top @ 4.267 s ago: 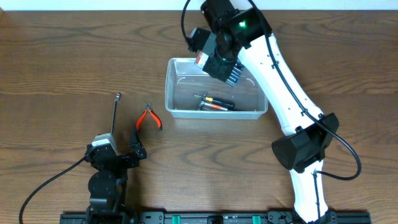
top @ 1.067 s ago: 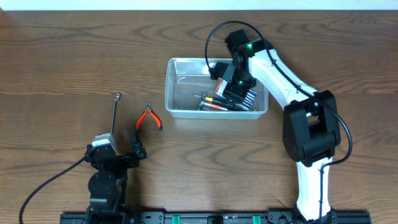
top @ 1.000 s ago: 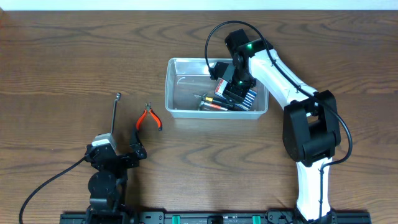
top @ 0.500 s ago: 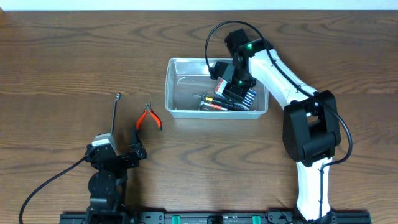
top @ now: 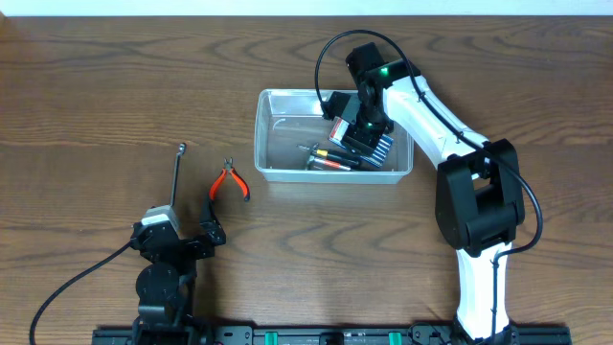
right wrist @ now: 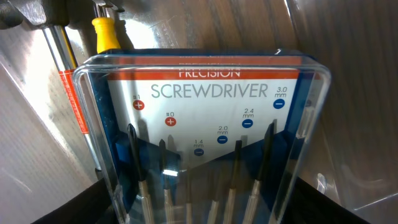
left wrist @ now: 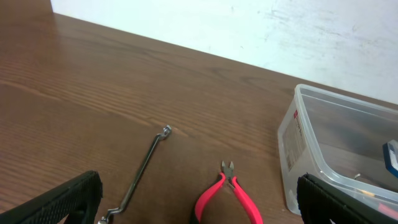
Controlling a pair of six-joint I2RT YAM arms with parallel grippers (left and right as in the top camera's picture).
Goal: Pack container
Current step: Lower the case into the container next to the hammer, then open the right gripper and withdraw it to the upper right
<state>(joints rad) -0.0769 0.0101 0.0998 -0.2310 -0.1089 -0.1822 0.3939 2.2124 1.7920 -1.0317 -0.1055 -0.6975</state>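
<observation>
Clear container (top: 278, 144): sits on the table (top: 96, 96), right of centre and toward the back. Loose tools (top: 330, 159) lie along its front wall.
Right arm: folded, with the elbow high near the front of the table. The forearm runs back and to the left, and the wrist bends down over the container's right half.
Right gripper (top: 356, 132): its fingers are closed on a case (right wrist: 211, 124) of precision screwdrivers. The case is tilted inside the container, just beside the loose tools. Whether it touches the floor cannot be told.
Left arm: folded low at the front left, well apart from the container.
Left gripper (top: 184, 236): its fingers (left wrist: 68, 199) are spread wide with nothing between them. It points back toward the pliers (top: 230, 182) and wrench (top: 177, 174).
Pliers and wrench: lie flat on the table, side by side but apart, left of the container.
Change over four seconds: the right arm was stretched out with the case held above the container's back rim. Its elbow is now drawn in and the case is down inside the walls.
Change over the last second: none visible. The left arm, pliers and wrench are where they were.
</observation>
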